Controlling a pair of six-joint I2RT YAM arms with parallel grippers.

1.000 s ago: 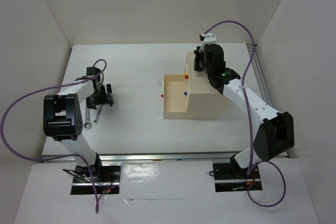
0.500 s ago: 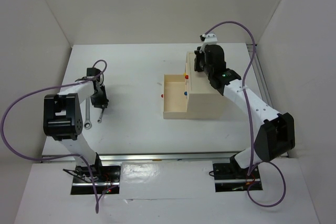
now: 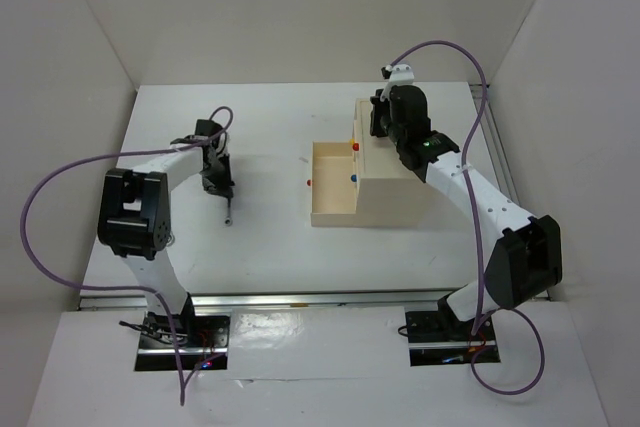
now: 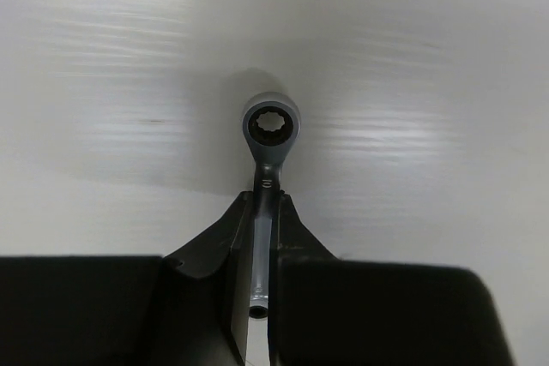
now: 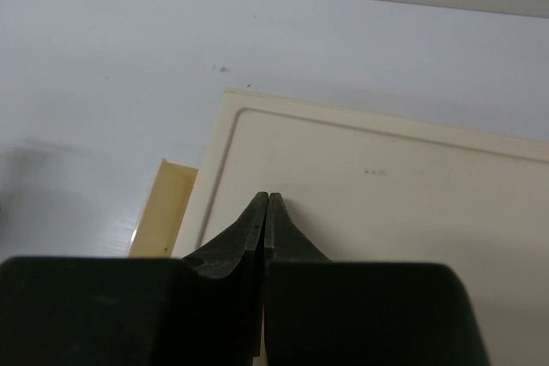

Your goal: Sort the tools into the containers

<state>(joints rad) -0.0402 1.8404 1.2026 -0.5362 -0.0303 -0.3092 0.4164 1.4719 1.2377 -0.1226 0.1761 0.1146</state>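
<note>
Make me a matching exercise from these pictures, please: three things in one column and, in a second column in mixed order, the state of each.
Column 1
1. wrench
2. right gripper
3. drawer

Column 2
A. pulled out of the box
B. clamped in the left gripper
C. shut, over the top of the box

Pairs: 1-B, 2-C, 3-A

Left claw, right claw: both closed.
</note>
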